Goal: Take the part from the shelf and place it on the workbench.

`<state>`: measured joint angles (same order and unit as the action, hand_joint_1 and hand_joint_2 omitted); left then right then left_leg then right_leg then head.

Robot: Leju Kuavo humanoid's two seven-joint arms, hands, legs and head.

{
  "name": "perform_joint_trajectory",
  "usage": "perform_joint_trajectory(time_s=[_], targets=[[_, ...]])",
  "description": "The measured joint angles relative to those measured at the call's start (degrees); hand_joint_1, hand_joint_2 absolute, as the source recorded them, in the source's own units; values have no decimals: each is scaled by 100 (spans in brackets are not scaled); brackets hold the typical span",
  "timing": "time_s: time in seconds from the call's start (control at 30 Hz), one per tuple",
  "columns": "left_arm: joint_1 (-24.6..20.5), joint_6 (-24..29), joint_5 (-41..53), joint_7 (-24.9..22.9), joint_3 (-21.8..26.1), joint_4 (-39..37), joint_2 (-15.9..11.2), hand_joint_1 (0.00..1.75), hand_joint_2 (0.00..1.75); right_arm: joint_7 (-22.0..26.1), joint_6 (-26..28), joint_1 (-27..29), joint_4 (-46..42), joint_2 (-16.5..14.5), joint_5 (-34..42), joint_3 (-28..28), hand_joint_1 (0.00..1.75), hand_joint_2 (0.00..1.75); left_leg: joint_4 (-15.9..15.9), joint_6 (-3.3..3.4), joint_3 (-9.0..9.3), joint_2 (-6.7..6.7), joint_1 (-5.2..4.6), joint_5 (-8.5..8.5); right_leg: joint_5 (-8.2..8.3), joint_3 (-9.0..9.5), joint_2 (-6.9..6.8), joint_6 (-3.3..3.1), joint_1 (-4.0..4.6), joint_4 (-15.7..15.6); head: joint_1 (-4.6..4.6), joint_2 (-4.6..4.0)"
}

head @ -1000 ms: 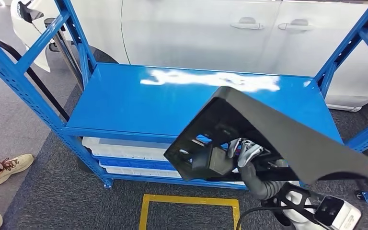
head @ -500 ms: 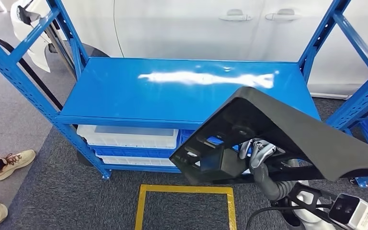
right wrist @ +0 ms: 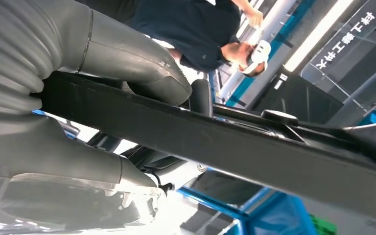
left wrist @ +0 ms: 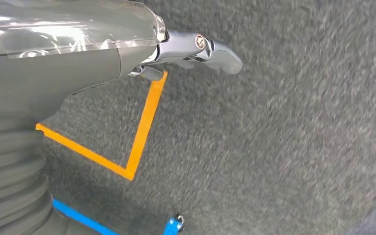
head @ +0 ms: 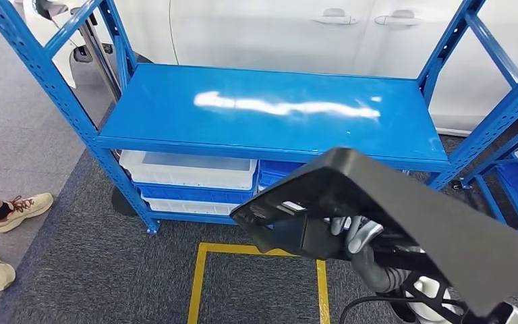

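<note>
Since a second ago the head view has shifted, so the blue shelf point(head: 270, 111) sits higher in the picture, while the black part point(head: 405, 216) stays gripped from beneath by the right hand point(head: 357, 236), in front of the shelf above the yellow floor marking point(head: 199, 283). In the left wrist view the left hand point(left wrist: 78, 54) hangs over grey carpet near that marking; whether its fingers are apart or together cannot be told. In the right wrist view the right hand's thumb point(right wrist: 142, 63) and fingers point(right wrist: 54, 156) are clamped on the part's edge.

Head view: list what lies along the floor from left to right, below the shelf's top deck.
Person's shoes → white bins on the lower shelf → yellow floor marking → black part held by the right hand.
</note>
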<state>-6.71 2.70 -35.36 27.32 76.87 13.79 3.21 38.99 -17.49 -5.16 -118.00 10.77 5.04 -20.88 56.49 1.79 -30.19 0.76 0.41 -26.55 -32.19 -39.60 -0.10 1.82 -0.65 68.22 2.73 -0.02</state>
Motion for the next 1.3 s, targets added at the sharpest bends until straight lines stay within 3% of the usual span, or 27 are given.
perform_joint_trajectory(time_s=[0.03, 0.07, 0.1, 0.17, 0.2, 0.27, 0.3, 0.37, 0.4, 0.47, 0.53, 0.6, 0.63, 0.7, 0.77, 0.8, 0.87, 0.93, 1.0, 1.03, 1.1, 1.13, 1.17, 1.23, 1.3], targets=[[5, 9, 1, -25, 27, 2, -3, 0, 175, 0, 15, 43, -82, -69, -89, 0, 175, 175, 6, -4, -86, 3, -1, 52, -123, -63, 0, 17, -12, 332, 0, 0], [8, 18, 2, -54, 51, 3, -8, 0, 175, 0, 36, 94, -174, -136, -160, 1, 175, 175, 12, -13, -170, 4, 0, 102, -90, -70, 0, 32, -26, 547, 0, 0], [12, 28, 2, -84, 73, 4, -14, 0, 175, 0, 57, 150, -266, -198, -200, 6, 175, 175, 22, -27, -252, 4, 4, 150, 66, 3, -1, 45, -40, 597, 0, 0], [20, 50, 2, -146, 107, 5, -31, 0, 175, 0, 93, 262, -437, -314, -251, 29, 175, 175, 55, -72, -383, 3, 14, 235, 409, 426, -2, 51, -66, 148, 0, 0], [24, 57, 1, -170, 117, 6, -42, 0, 175, 0, 103, 310, -510, -367, -272, 46, 175, 175, 82, -100, -431, 1, 12, 263, 432, 726, -2, 39, -62, -266, 0, 0], [24, 62, -1, -201, 127, 9, -76, 0, 175, 0, 95, 403, -630, -453, -300, 81, 175, 175, 128, -173, -487, -2, 7, 316, 265, 1156, 4, -35, -35, -937, 0, 0], [23, 62, -1, -210, 132, 11, -98, 0, 175, 0, 64, 463, -673, -484, -298, 103, 175, 175, 132, -214, -498, -2, 6, 346, 194, 1230, 7, -82, -13, -1085, 0, 0], [24, 57, -1, -222, 148, 13, -146, 0, 175, 0, -71, 614, -726, -524, -269, 161, 175, 175, 146, -291, -515, -1, 22, 360, 223, 1219, 13, -187, -9, -1141, 1, 0], [31, 55, -1, -225, 156, 15, -170, 0, 175, 0, -165, 688, -739, -543, -250, 189, 175, 175, 225, -318, -547, -4, 30, 274, 260, 1204, 18, -237, -12, -1154, 1, 0], [46, 58, -2, -222, 170, 20, -208, 0, 175, 0, -304, 796, -743, -584, -244, 218, 175, 175, 734, -346, -732, -14, 41, -136, 331, 1148, 42, -315, -11, -1166, 1, 0], [54, 75, -3, -206, 193, 26, -239, 0, 175, 0, -353, 856, -719, -604, -290, 222, 175, 175, 1480, -363, -974, -20, 43, -549, 386, 1064, 86, -350, 10, -1147, 0, 0], [61, 93, -3, -189, 216, 28, -262, 0, 175, 0, -385, 866, -646, -611, -327, 202, 175, 175, 1770, -365, -996, -26, 42, -599, 430, 976, 158, -350, 26, -1111, 0, 0], [63, 102, -3, -184, 222, 28, -272, 0, 175, -1, -402, 852, -586, -620, -330, 176, 175, 175, 1609, -354, -860, -36, 42, -488, 444, 940, 202, -344, 30, -1091, 0, 0], [62, 131, -3, -176, 231, 31, -287, 0, 175, -1, -430, 781, -425, -640, -318, 86, 175, 175, 875, -306, -397, -138, 42, -212, 462, 889, 293, -325, 33, -1053, 0, 0], [66, 158, -3, -147, 248, 35, -296, 0, 175, -1, -488, 655, -239, -650, -273, -16, 175, 175, 284, -265, -48, -279, 36, -106, 481, 844, 382, -282, 37, -1018, 0, 0], [67, 167, -3, -114, 255, 37, -299, 0, 175, -1, -530, 598, -144, -650, -239, -57, 175, 175, 172, -251, 9, -315, 30, -123, 499, 820, 425, -249, 35, -1011, 1, 0], [59, 172, -3, -43, 260, 38, -293, 0, 175, -2, -600, 543, 2, -650, -183, -100, 175, 175, 118, -216, 9, -257, 33, -101, 530, 788, 486, -173, 34, -1010, 1, 0], [51, 164, -3, 11, 257, 40, -282, 0, 175, -1, -604, 515, 91, -644, -137, -113, 175, 175, 66, -146, 0, -159, 55, -59, 423, 700, 337, -105, 40, -863, 0, 0], [73, 130, -3, 50, 245, 42, -272, 0, 175, 0, -591, 485, 168, -629, -111, -119, 175, 175, 41, -93, -13, -37, 61, -33, 100, 433, 122, -51, 32, -302, 0, 0], [90, 108, -3, 62, 232, 42, -269, 0, 175, 0, -599, 479, 211, -619, -113, -120, 175, 175, 44, -82, -24, 27, 57, -32, -73, 248, 82, -30, 20, 84, 0, 0], [105, 81, -3, 72, 204, 42, -268, 0, 175, 0, -620, 490, 306, -600, -143, -120, 175, 175, 53, -81, -34, 152, 54, -34, -177, 21, 63, 6, -9, 554, 0, 0], [102, 84, -3, 73, 191, 41, -267, 0, 175, 0, -621, 493, 345, -590, -167, -119, 175, 175, 59, -85, -34, 211, 54, -38, -75, 45, 47, 18, -22, 501, 0, 0], [96, 97, -3, 74, 177, 41, -262, 0, 175, 0, -617, 494, 379, -582, -191, -119, 175, 175, 65, -93, -28, 264, 55, -45, 111, 176, 9, 23, -33, 234, 0, 0], [87, 162, -3, 75, 148, 40, -247, 0, 175, 0, -582, 492, 421, -574, -252, -122, 175, 175, 88, -132, -15, 358, 39, -73, 459, 543, -198, 7, -21, -523, 0, 0], [88, 258, -3, 76, 109, 40, -230, 0, 175, 0, -494, 488, 452, -574, -339, -145, 175, 175, 108, -192, -13, 449, 3, -98, 562, 710, -341, -73, 17, -931, 2, 0]])
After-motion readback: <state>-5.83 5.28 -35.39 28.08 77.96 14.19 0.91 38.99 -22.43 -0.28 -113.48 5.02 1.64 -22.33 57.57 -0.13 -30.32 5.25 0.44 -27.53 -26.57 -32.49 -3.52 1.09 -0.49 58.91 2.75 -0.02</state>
